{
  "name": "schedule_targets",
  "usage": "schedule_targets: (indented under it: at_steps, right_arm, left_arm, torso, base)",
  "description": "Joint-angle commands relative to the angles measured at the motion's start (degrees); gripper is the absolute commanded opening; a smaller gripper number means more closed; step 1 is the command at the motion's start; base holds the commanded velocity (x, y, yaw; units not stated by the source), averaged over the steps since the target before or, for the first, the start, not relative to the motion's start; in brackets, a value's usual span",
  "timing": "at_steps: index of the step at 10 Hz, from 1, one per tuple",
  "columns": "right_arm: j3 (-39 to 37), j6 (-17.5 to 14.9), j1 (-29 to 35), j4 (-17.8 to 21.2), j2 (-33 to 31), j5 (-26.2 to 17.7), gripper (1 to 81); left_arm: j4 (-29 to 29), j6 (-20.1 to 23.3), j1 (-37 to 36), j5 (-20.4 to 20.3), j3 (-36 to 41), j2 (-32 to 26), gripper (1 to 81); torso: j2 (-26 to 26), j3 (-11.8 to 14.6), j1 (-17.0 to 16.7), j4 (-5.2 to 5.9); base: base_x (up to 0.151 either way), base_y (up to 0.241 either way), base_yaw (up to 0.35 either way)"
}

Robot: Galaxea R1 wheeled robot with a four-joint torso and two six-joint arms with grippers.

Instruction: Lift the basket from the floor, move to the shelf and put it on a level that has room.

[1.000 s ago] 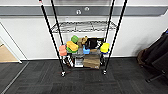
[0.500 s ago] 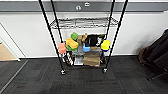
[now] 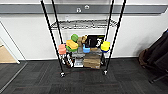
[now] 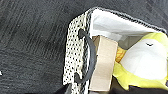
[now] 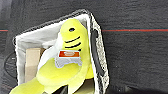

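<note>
**Mia:** What is in front of the robot?

**Ben:** A tall shelf (image 3: 83, 37) with thin black poles. It stands on the dark floor (image 3: 82, 82), right by the white wall (image 3: 30, 35). In the head view it is up at twelve o'clock.

**Mia:** What is on it?

**Ben:** One level (image 3: 83, 24) near the top is a bare wire grid. Under it is a tier full of colourful blocks (image 3: 72, 44): pink, orange, green, blue and yellow. At the very bottom sits a brown cardboard box (image 3: 92, 60).

**Mia:** Where is the basket?

**Ben:** The wrist cameras look down on it. In the left wrist view the basket (image 4: 75, 50) is cream and dotted, with white cloth inside and a dark handle (image 4: 90, 56) on its end. The dark carpet is under it. I cannot tell if it is touching the carpet.

**Mia:** Is something inside?

**Ben:** Yes! A yellow soft toy (image 5: 68, 65) with black stripes and a little orange tag. Next to it, touching it, is a tan block (image 4: 103, 62), close to the handle.

**Mia:** Are the robot's jaws open? Do they hold the basket?

**Ben:** Both are open, the left one and the right one. I cannot tell if they hold the basket, not for the left one and not for the right one.

**Mia:** Anything else?

**Ben:** A thin red line (image 5: 135, 30) on the carpet by the basket, and something dark (image 3: 157, 55) at three o'clock in the head view.
</note>
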Motion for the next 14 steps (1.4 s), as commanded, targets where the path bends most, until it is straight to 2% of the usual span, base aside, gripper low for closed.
schedule_targets:
  at_steps: [1,3,7,8,9,11,14]
  right_arm:
    - [0.2,0.3,7.2,2.0,-0.2,-3.5,81.1]
    - [0.1,0.3,7.7,2.0,0.5,-3.5,81.1]
    - [-0.9,0.4,8.7,2.7,1.1,-4.2,81.1]
    - [-1.0,0.4,9.1,3.3,1.2,-4.2,81.1]
    - [-1.0,0.4,9.7,3.9,1.4,-4.2,81.1]
    - [-1.5,0.6,10.1,4.3,2.4,-4.2,81.1]
    - [-4.5,0.7,10.1,4.3,4.8,-4.0,81.1]
  left_arm:
    - [-0.4,-0.2,-4.8,3.6,0.6,-0.3,81.1]
    - [-0.4,-0.2,-5.2,3.5,0.6,-0.1,81.1]
    - [-0.3,-0.2,-5.8,3.5,0.6,-0.4,81.1]
    - [-0.4,-0.2,-6.4,3.5,0.8,-0.6,81.1]
    - [0.0,-0.1,-7.2,3.6,2.2,-1.1,81.1]
    - [0.2,0.0,-8.1,3.4,2.9,-1.3,81.1]
    - [0.0,0.0,-9.2,3.5,3.5,0.0,81.1]
  torso:
    - [-5.4,-5.3,3.5,0.00]
    - [-8.3,-7.0,5.3,0.00]
    - [-16.0,-13.7,10.2,0.00]
    - [-17.8,-10.5,11.3,0.00]
    - [-13.4,-11.1,8.5,0.00]
    - [-15.4,-11.6,9.7,0.00]
    - [-15.7,-11.8,9.9,0.00]
  base:
    - [0.000,0.000,0.000]
    - [0.000,0.000,0.000]
    - [0.000,0.000,0.000]
    - [0.000,0.000,0.000]
    - [0.000,0.000,0.000]
    - [0.000,0.000,0.000]
    - [0.000,0.000,0.000]
